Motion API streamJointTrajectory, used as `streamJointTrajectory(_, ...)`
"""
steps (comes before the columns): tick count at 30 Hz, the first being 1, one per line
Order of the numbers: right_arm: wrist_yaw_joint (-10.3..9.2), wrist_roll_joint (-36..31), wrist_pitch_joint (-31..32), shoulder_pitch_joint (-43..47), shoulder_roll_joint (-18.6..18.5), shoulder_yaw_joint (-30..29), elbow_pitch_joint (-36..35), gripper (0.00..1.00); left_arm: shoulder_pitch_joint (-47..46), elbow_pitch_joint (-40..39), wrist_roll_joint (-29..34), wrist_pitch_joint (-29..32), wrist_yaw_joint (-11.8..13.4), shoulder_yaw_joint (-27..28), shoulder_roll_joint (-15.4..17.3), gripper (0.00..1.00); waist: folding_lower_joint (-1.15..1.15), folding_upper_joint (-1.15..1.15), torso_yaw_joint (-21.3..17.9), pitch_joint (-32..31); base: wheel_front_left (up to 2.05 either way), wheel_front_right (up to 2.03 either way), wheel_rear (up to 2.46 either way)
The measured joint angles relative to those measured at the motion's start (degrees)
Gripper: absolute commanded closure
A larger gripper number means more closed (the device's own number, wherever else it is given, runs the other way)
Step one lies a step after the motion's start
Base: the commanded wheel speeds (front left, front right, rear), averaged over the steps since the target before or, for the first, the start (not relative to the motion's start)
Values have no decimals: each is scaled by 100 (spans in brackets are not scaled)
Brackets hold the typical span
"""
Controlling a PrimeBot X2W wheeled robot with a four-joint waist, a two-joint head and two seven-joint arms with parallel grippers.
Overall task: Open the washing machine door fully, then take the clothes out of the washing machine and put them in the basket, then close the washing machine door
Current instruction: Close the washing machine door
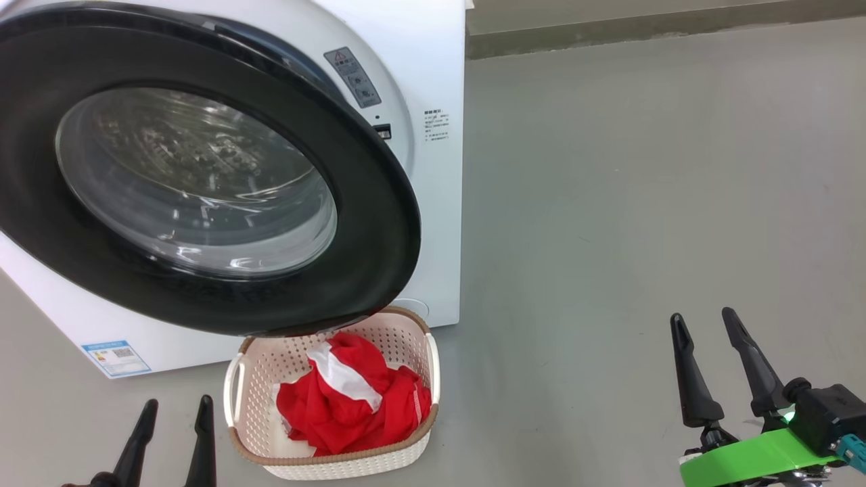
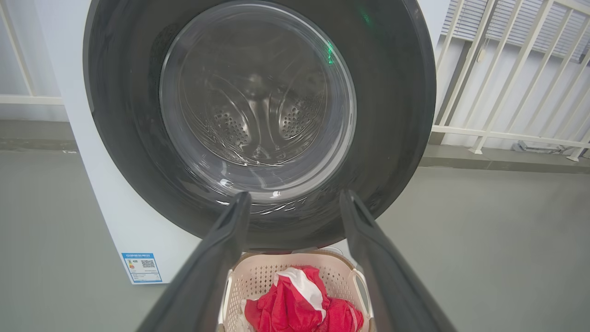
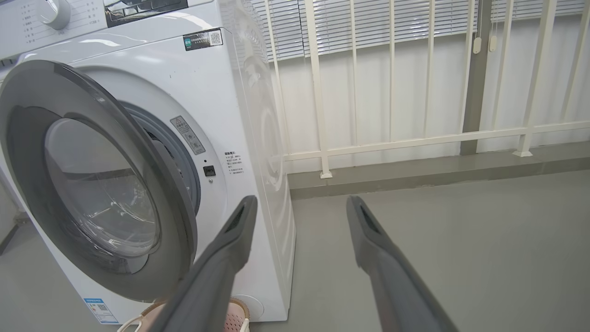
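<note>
Dark and long, the two fingers of my left gripper stand spread apart with nothing between them, just to the left of the basket, tips pointing at the door above it. My right gripper is spread just as wide and equally empty, well off to the basket's right over bare grey floor, clear of the door's swing as I judge it. The basket sits on the floor close against the front of the washing machine, so that anything lifted out has only a short way to go. The red and white clothes lie heaped inside it, below the brown rim. Over the basket's far edge hangs the door, its black ring swung partway out, with a gap on the latch side. Through its glass I see bare steel drum and no red, so I take the unloading as done. What is left is pushing the door home, and my right gripper, on the latch side, looks better placed for that.
</note>
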Motion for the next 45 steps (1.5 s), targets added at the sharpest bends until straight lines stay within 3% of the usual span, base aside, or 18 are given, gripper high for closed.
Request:
streamJointTrajectory(6, 0, -12, 0, -14, 0, 62, 119, 0, -2, 48, 32, 0, 0, -41, -7, 0, 0, 0, -1, 23, 0, 0, 0)
streamJointTrajectory(7, 0, -20, 0, -24, 0, 74, 148, 13, -3, 51, 33, 0, 0, -55, -8, 0, 0, 0, 8, 30, 0, 0, 0)
streamJointTrajectory(8, 0, -57, 0, -41, -1, 97, 177, 53, -5, 52, 34, 0, 0, -67, -9, 0, 0, 0, 19, 36, 0, 0, 0)
streamJointTrajectory(12, 0, -109, 0, -267, -1, 194, 365, 98, -22, 52, 52, 0, 0, -120, -4, 0, 0, 0, 98, 83, 0, 0, 0)
streamJointTrajectory(27, 0, 283, 1, -2031, -82, 1277, 2119, 100, -320, 27, 94, 0, 0, -339, 74, 0, 0, 0, 641, 451, 0, 0, 0)
streamJointTrajectory(36, 0, 604, 0, -3000, -105, 2012, 2760, 100, -556, -35, -7, 0, 0, -509, 49, 0, 0, 0, 1143, 685, 0, 0, 0)
streamJointTrajectory(45, 0, 923, 1, -3874, -125, 2319, 3236, 100, -756, -147, -186, 0, -1, -705, 9, 0, 0, 0, 1692, 973, 0, 0, 0)
